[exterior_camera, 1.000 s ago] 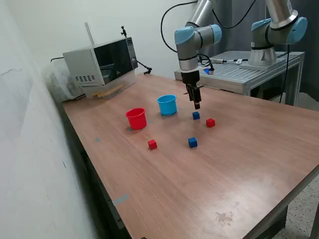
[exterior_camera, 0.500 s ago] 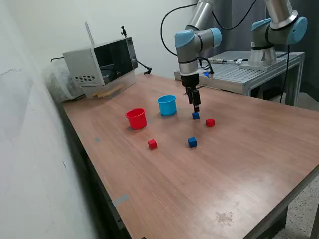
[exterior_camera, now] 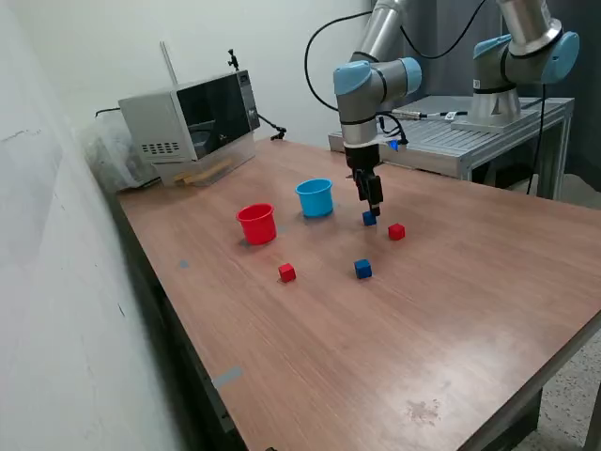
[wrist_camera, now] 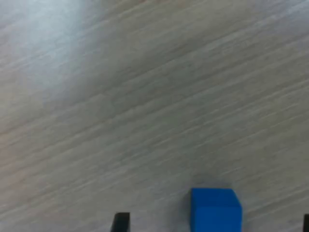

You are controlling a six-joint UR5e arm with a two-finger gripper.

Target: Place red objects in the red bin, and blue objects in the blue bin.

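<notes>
Red cup (exterior_camera: 256,224) and light-blue cup (exterior_camera: 315,197) stand upright among four scattered cubes.

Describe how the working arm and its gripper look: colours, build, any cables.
The arm is made of silver-grey metal tubes joined by rounded joints with light-blue caps. A black cable loops from its upper part down toward the wrist. At the end sits a slim, dark gripper with two narrow black fingers, seen only as small dark tips in the wrist view.
</notes>
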